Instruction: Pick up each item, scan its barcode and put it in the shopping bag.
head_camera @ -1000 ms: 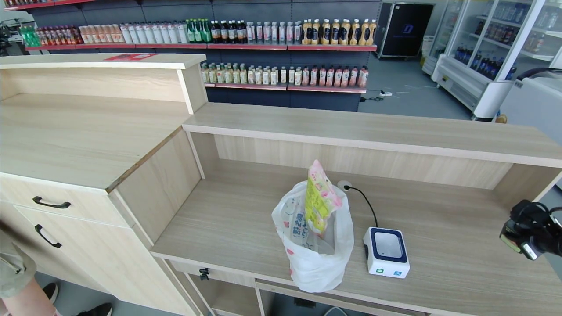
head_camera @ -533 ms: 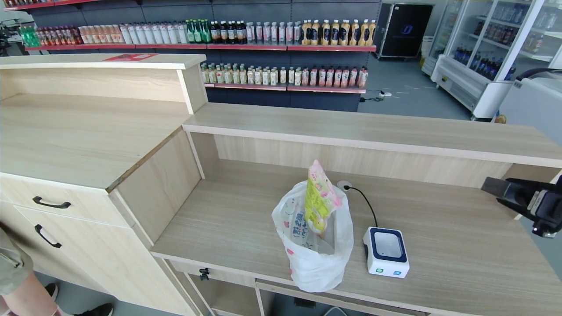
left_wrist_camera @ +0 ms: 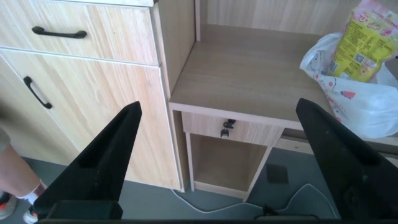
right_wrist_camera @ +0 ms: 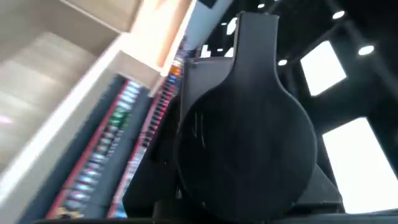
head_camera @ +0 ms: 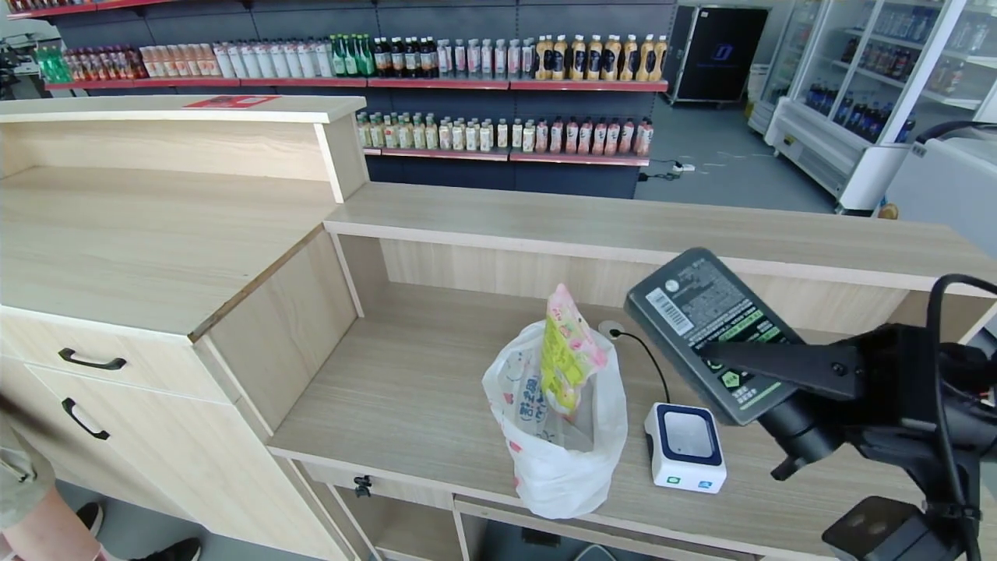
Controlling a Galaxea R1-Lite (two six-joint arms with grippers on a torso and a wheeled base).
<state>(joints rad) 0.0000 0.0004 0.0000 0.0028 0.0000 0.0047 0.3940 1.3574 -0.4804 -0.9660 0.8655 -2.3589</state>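
Dark flat pack held aloft, clamped in right gripper, above and to right of scanner. Barcode label turned upward, away from scanner window. Scanner set on counter just beside shopping bag; yellow pouch already bagged. Left gripper spread wide, nothing held. Step judged: scanning. Next: pack to be turned over, barcode lowered to window.
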